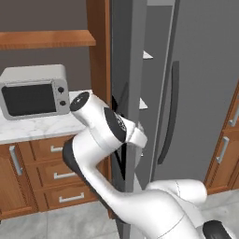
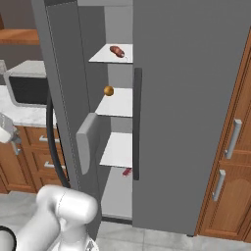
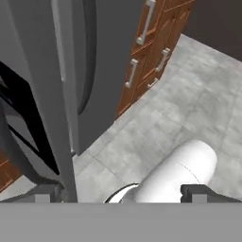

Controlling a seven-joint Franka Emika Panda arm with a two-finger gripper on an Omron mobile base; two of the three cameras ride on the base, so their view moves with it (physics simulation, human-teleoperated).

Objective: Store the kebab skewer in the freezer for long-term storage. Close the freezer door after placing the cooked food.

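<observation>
The freezer [image 2: 119, 24] stands open, with white shelves inside. The kebab skewer [image 2: 116, 51], a short row of reddish-brown chunks, lies on the top shelf. The freezer door [image 2: 63, 98] is swung out to the left; it shows edge-on in the left base view [image 1: 127, 70] and as a grey strip in the hand view [image 3: 60, 118]. My gripper [image 3: 123, 194] is open with nothing in it, down at drawer height by the door's free edge. Its left fingertip [image 3: 47, 194] is right beside that edge.
A small orange-brown ball [image 2: 108, 90] sits on the second shelf. A small red piece [image 2: 127, 171] lies low down, partly behind the fridge door's handle [image 2: 138, 122]. The microwave [image 1: 32, 91] stands on the marble counter, with wooden drawers [image 1: 60, 175] below and cabinets [image 2: 230, 147] to the right.
</observation>
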